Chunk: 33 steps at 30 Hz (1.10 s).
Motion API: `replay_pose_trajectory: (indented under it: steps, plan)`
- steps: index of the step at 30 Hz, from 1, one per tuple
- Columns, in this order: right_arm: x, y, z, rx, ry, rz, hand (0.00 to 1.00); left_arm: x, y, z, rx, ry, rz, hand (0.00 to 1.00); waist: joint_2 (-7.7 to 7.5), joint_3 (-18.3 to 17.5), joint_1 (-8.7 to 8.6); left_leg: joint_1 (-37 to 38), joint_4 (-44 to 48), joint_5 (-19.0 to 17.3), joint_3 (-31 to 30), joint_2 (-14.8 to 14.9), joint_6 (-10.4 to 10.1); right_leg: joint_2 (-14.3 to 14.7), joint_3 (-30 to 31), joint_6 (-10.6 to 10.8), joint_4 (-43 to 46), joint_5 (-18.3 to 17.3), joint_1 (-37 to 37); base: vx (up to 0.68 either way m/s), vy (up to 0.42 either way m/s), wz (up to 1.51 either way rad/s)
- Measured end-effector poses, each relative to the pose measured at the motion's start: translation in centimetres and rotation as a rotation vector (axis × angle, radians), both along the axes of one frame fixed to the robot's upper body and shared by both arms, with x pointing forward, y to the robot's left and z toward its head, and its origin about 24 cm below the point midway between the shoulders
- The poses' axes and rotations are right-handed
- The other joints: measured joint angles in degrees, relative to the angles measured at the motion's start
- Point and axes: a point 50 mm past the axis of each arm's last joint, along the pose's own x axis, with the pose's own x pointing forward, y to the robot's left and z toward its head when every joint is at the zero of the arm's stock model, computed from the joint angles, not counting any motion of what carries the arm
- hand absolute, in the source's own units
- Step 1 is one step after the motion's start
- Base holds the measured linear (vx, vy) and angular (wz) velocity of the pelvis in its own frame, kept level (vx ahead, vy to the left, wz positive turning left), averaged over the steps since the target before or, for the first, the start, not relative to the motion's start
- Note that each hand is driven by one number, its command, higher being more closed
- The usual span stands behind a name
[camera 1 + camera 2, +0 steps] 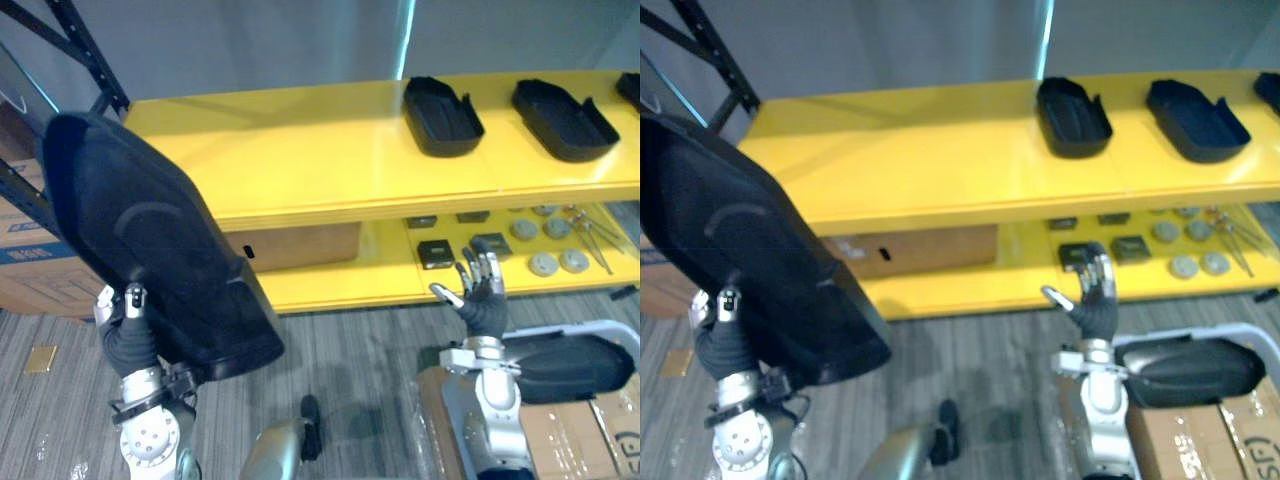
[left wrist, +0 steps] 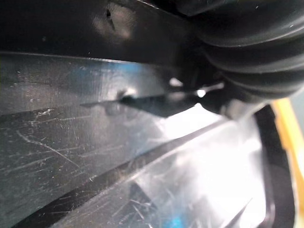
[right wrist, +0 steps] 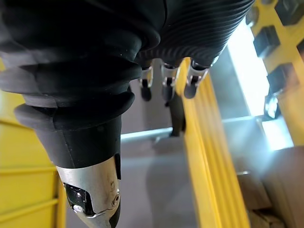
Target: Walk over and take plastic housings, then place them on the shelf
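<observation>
Clutching housing (image 1: 150,240), left hand (image 1: 130,340); wrist view adds scratched surface; right hand (image 1: 485,300) splayed.

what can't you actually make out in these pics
Left hand grip: eye views, hidden behind the large black plastic housing; left wrist view too close.
Third black housing on the yellow shelf: cut off by the eye views' right edge.
Round grey parts, lower shelf: too small to identify.
</observation>
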Motion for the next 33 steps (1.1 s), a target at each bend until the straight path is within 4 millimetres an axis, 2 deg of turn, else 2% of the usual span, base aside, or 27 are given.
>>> replay_pose_trajectory:
  steps: [2,3,4,5,6,8,9,10,11,14,16,17,19,20,23,27,31,33]
  plan:
    - [-0.2,-0.2,0.1,0.006,-0.014,-0.03,0.0,0.0,-0.1,0.1,0.025,0.004,-0.003,1.0,0.37,0.1,-1.0,4.4,-4.8,0.0,0.3,-0.3,0.0,-2.0,4.2,-3.0,8.7,8.0,-4.4,0.22,0.149,0.16]
    - [-0.2,-0.3,0.3,-0.011,-0.03,-0.036,0.0,0.1,-0.2,0.2,0.052,0.006,-0.003,1.0,1.03,0.6,-1.93,7.9,-7.7,0.2,-0.8,-0.2,-0.3,-1.3,7.8,0.4,15.1,2.2,-8.9,0.24,0.143,0.2]
    - [-0.3,-0.3,0.4,-0.017,-0.034,-0.038,0.0,0.1,-0.1,0.3,0.072,0.008,0.0,1.0,1.16,0.6,-2.14,8.9,-8.4,0.4,-0.8,0.0,-0.6,-0.7,8.7,1.1,15.6,0.5,-10.4,0.21,0.121,0.2]
    - [-0.5,-0.5,0.6,-0.026,-0.041,-0.048,0.0,0.2,0.1,0.5,0.107,0.009,-0.002,1.0,1.04,0.6,-2.44,10.1,-8.8,0.6,-0.9,0.1,-1.0,0.4,8.7,2.6,13.8,-2.0,-12.4,0.22,0.085,0.12]
    - [-0.5,-0.6,0.7,-0.03,-0.044,-0.053,0.0,0.3,0.2,0.7,0.122,0.008,-0.007,1.0,0.91,0.5,-2.57,10.6,-8.9,0.5,-1.0,0.1,-0.8,1.1,8.9,3.2,11.6,-2.9,-13.3,0.23,0.056,0.19]
    - [-0.9,-1.4,1.6,-0.044,-0.081,-0.09,0.0,0.9,0.2,1.5,0.156,-0.025,-0.026,1.0,0.72,0.3,-3.34,10.8,-9.4,0.2,-3.2,0.1,-0.6,4.7,10.6,4.2,0.4,-4.3,-16.3,0.26,0.0,0.54]
    - [-1.3,-2.2,2.2,-0.057,-0.119,-0.128,0.0,1.6,0.1,2.2,0.166,-0.054,-0.04,1.0,0.74,0.4,-3.95,10.8,-9.4,0.2,-5.2,0.0,-0.6,7.0,14.6,5.0,-7.0,-3.9,-17.3,0.24,-0.017,0.73]
    - [-1.4,-2.4,2.4,-0.059,-0.125,-0.136,0.0,1.7,0.0,2.3,0.165,-0.056,-0.042,1.0,0.73,0.3,-4.08,10.9,-9.4,0.2,-5.8,0.0,-0.6,7.3,15.5,5.3,-8.3,-3.6,-17.3,0.24,-0.041,0.87]
    - [-1.6,-2.9,2.7,-0.06,-0.145,-0.17,0.0,2.0,-0.2,2.5,0.157,-0.064,-0.05,1.0,0.63,0.3,-4.58,11.4,-9.3,0.2,-7.5,-0.2,-0.6,8.1,17.8,6.6,-11.8,-2.8,-16.7,0.24,-0.094,0.71]
    - [-1.5,-3.2,3.7,-0.098,-0.184,-0.238,0.0,2.0,-0.3,2.2,0.143,-0.042,-0.054,1.0,-0.57,-0.6,-3.9,12.9,-9.3,-0.2,-9.4,-0.3,-1.3,8.9,17.5,8.3,-20.9,-1.4,-13.0,0.24,-0.148,0.55]
    - [-0.9,-3.1,4.7,-0.139,-0.223,-0.269,0.0,1.9,-0.2,1.9,0.135,-0.019,-0.062,1.0,-1.96,-1.6,-2.87,12.8,-8.7,-1.0,-9.4,-0.7,-2.4,9.6,16.9,7.0,-27.6,4.6,-10.6,0.18,-0.201,0.26]
    - [-0.5,-3.3,5.6,-0.162,-0.259,-0.288,0.0,1.8,-0.2,1.5,0.122,0.0,-0.062,1.0,-2.24,-1.8,-2.6,12.7,-7.8,-1.8,-9.4,-0.7,-3.4,10.0,15.8,7.9,-31.1,5.9,-8.5,0.17,-0.233,0.1]
    - [-0.1,-3.9,6.8,-0.198,-0.306,-0.326,0.0,1.5,-0.5,0.9,0.079,0.015,-0.071,1.0,-0.64,-2.2,-2.26,12.7,-6.9,-2.9,-8.7,0.9,-4.5,11.7,15.7,7.8,-33.8,6.1,-6.7,0.16,-0.205,-0.01]
    - [-0.3,-4.6,7.6,-0.22,-0.334,-0.357,0.0,1.5,-0.8,0.8,0.063,0.014,-0.092,1.0,0.68,-3.0,-2.27,12.7,-7.2,-3.2,-8.6,1.8,-5.0,12.6,15.8,7.7,-34.2,6.2,-6.6,0.12,-0.133,-0.03]
    - [-1.6,-6.3,8.8,-0.26,-0.373,-0.429,0.0,1.4,-1.1,1.5,0.075,-0.025,-0.108,1.0,2.71,-4.2,-3.21,13.7,-8.4,-3.2,-6.5,3.2,-5.1,14.1,16.1,7.7,-34.2,6.2,-6.6,0.14,-0.117,-0.09]
    - [-3.8,-6.6,8.6,-0.279,-0.362,-0.46,0.0,1.7,-1.3,2.6,0.084,-0.095,-0.114,1.0,2.56,-4.3,-5.14,16.0,-9.4,-3.3,-4.6,3.2,-5.3,14.2,16.8,7.6,-35.1,6.2,-5.1,0.07,-0.014,-0.19]
    - [-4.6,-6.1,7.2,-0.222,-0.315,-0.484,0.0,1.9,-1.3,2.9,0.084,-0.112,-0.111,1.0,1.7,-4.3,-5.89,15.2,-9.5,-3.4,-2.5,3.1,-5.3,14.4,18.2,6.7,-35.9,6.9,-6.7,-0.03,0.024,-0.29]
    - [-4.7,-6.0,6.9,-0.201,-0.309,-0.496,0.0,2.2,-1.4,3.3,0.075,-0.137,-0.104,1.0,1.32,-3.8,-6.85,12.8,-9.1,-3.4,-1.9,2.9,-5.4,14.3,19.4,6.7,-35.7,6.9,-9.4,-0.09,0.009,-0.18]
